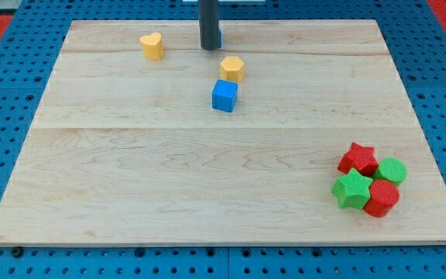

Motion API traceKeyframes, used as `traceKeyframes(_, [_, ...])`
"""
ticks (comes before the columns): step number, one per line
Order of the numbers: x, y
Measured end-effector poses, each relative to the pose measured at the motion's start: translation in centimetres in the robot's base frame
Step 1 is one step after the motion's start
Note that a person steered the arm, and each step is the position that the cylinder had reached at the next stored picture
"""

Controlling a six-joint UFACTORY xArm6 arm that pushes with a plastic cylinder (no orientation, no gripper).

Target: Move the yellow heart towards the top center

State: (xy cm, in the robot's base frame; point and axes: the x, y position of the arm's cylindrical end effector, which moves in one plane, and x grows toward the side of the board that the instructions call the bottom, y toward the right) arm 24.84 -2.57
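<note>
The yellow heart (152, 46) lies near the view's top, left of centre, on the wooden board (169, 178). My tip (209, 47) stands at the top centre, about 70 px to the right of the heart and apart from it. A blue block (219, 36) shows just behind the rod, mostly hidden by it. A yellow hexagon block (232, 68) lies just below and right of my tip. A blue cube (224, 95) sits right below the hexagon.
A cluster sits at the bottom right: a red star (358, 159), a green cylinder (392, 170), a green star (352, 190) and a red cylinder. The blue pegboard table (6, 116) surrounds the board.
</note>
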Motion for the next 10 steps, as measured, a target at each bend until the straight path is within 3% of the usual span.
traceKeyframes(1, [-1.9, 0.0])
traceKeyframes(3, [-0.6, -5.8])
traceKeyframes(5, [0.4, -7.0])
traceKeyframes(7, [6.2, -8.6])
traceKeyframes(8, [5.1, -13.8])
traceKeyframes(9, [2.2, -13.6])
traceKeyframes(10, [1.4, -9.6])
